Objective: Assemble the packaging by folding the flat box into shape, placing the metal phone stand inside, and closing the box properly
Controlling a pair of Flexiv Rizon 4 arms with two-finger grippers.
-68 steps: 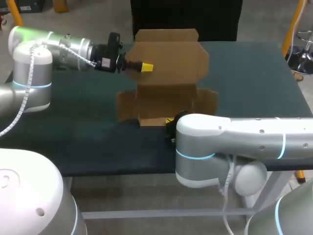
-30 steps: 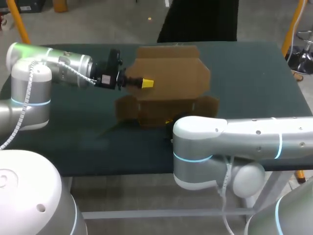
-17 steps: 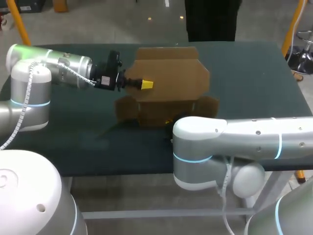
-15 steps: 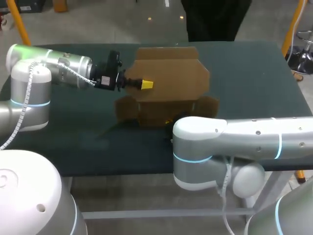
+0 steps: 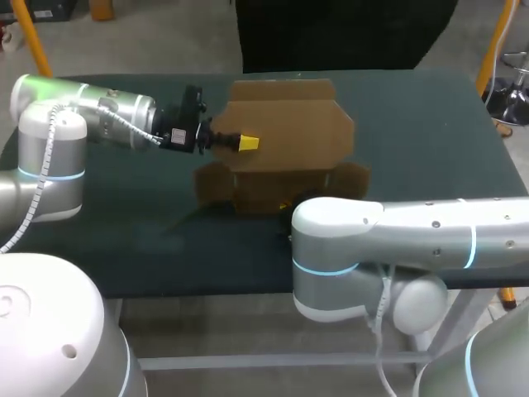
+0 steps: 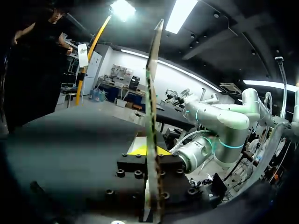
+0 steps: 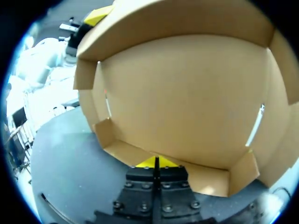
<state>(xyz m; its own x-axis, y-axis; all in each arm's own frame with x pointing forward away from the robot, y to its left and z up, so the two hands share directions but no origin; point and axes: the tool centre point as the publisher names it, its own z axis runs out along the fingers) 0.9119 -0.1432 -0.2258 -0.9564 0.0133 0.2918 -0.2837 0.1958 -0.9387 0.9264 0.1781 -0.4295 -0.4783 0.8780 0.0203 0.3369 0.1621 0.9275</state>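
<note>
Seen from above, a dark green table [image 5: 165, 223] fills the scene. My left arm [image 5: 83, 107] comes in from the left side and stretches level over the table toward the middle. Its left gripper [image 5: 246, 142] is clamped on the left edge of the tall rear panel [image 5: 289, 124] of a brown cardboard box [image 5: 281, 178]. In the left wrist view that panel [image 6: 154, 70] is seen edge-on as a thin upright strip, pinched between the two fingers, with one yellow tip [image 6: 142, 150] pressed flat to its side.

The box stands open near the middle of the table. A short side flap sticks out at each side of its base, the left flap [image 5: 211, 178] and the right flap [image 5: 354, 176], and the rear panel rises above them.

My right arm [image 5: 397, 231] comes in from the right, its large elbow joint in the foreground covering the near side of the box. Only a speck of yellow from the right gripper [image 5: 285, 204] shows there. In the right wrist view the right gripper [image 7: 155, 162] has its fingers pressed together on the edge of the low front wall [image 7: 205, 175], the cardboard pinched between them. Past it lie the bare inside of the box and the rear panel [image 7: 187, 98], whose top bends forward overhead
</note>
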